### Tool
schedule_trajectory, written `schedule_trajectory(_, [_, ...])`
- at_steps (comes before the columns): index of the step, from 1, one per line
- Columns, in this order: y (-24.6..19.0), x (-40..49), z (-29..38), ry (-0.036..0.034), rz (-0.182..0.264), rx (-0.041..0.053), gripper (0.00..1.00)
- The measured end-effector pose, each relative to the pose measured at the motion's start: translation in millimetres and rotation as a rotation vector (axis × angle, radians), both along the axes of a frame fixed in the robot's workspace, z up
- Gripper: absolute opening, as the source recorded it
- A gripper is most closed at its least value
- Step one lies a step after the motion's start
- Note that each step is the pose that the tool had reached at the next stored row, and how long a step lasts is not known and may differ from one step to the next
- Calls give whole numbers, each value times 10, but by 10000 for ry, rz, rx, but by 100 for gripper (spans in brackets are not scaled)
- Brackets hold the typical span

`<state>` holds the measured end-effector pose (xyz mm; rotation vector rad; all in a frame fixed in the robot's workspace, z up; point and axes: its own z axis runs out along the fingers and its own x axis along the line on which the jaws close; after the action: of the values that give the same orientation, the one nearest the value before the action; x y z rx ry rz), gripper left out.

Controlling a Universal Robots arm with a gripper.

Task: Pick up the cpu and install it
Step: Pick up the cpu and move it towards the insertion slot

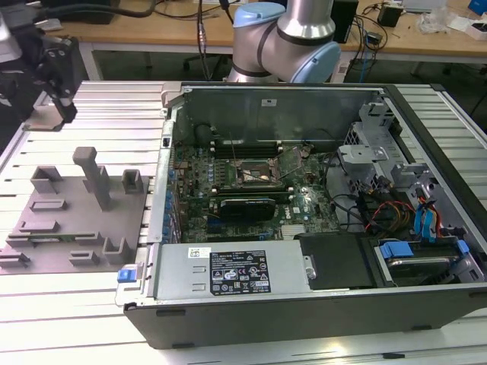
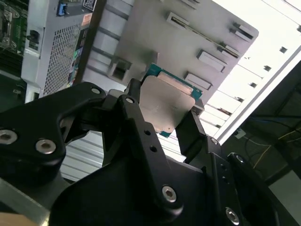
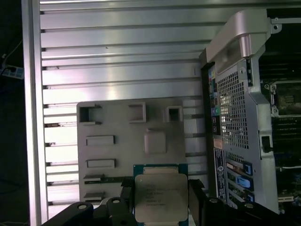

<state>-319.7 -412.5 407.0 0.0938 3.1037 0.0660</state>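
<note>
Second wrist view: jaws pinch the cpu (image 2: 167,106), hiding its 2 gripped edges.

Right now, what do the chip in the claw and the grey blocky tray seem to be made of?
The chip: a metal lid, judging by its dull silver sheen, on a green board rim. The tray: probably matte grey plastic; it shows no glint, though painted metal is possible.

We see the cpu (image 3: 157,197) topped in dull, smooth silver metal over a green board; the gripper (image 2: 163,106) is matt black; the fixture plate (image 1: 76,217) is matt grey plastic; the ribbed table (image 1: 76,304) gleams like brushed aluminium.
</note>
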Motion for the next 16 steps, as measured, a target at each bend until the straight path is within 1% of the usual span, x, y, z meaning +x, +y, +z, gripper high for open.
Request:
schedule_trajectory(5, [-7,209,0,2,1,0,55])
schedule_trajectory(9, [-12,345,-1,2,0,1,55])
schedule_trajectory(10, [-15,416,0,4,2,0,55])
schedule_trajectory(14, [-23,582,0,5,0,1,55])
schedule_trajectory(16, [-28,700,0,8,0,-1,55])
